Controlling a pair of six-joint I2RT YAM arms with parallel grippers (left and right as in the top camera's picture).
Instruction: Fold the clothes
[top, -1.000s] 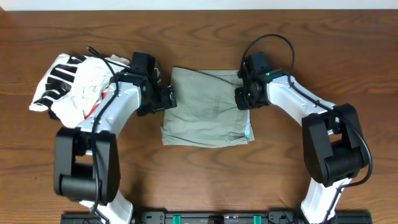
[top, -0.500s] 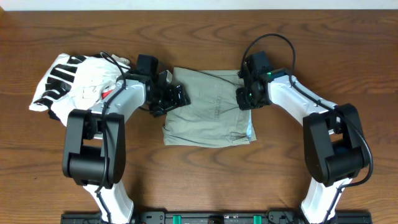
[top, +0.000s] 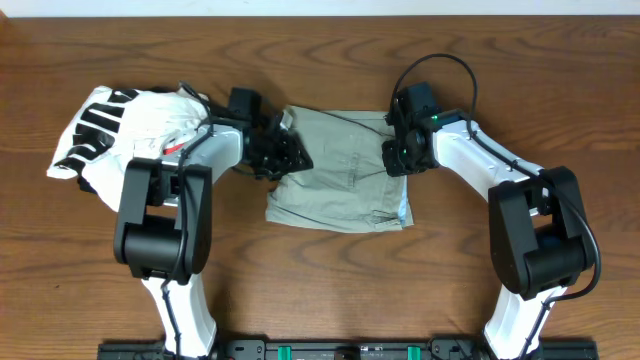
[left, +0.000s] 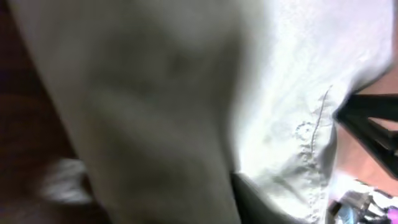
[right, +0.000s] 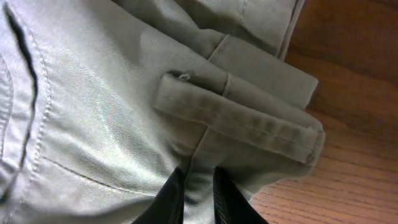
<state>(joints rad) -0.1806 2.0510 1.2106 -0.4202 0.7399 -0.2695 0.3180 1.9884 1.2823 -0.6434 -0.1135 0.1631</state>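
The clothes, a pair of pale khaki shorts (top: 345, 180), lie roughly folded at the table's middle, with a sliver of light blue lining (top: 403, 212) at the lower right corner. My left gripper (top: 290, 155) sits on the shorts' upper left edge. In the left wrist view blurred khaki cloth (left: 186, 93) fills the frame and wraps over one dark finger (left: 255, 202), and it is still closing on the fabric. My right gripper (top: 395, 160) is at the shorts' upper right edge. Its two dark fingers are slightly apart over the cloth (right: 93, 112) just below a belt loop (right: 242, 121).
A white garment bundle with black stripes and red trim (top: 125, 135) lies at the left, right behind my left arm. Bare brown wooden table (top: 320, 60) surrounds the shorts, and wood (right: 348, 174) shows beside their edge.
My left gripper moved right from beside the shorts onto their left edge and is still closing there; that edge has shifted slightly right. The right gripper stayed slightly open without moving.
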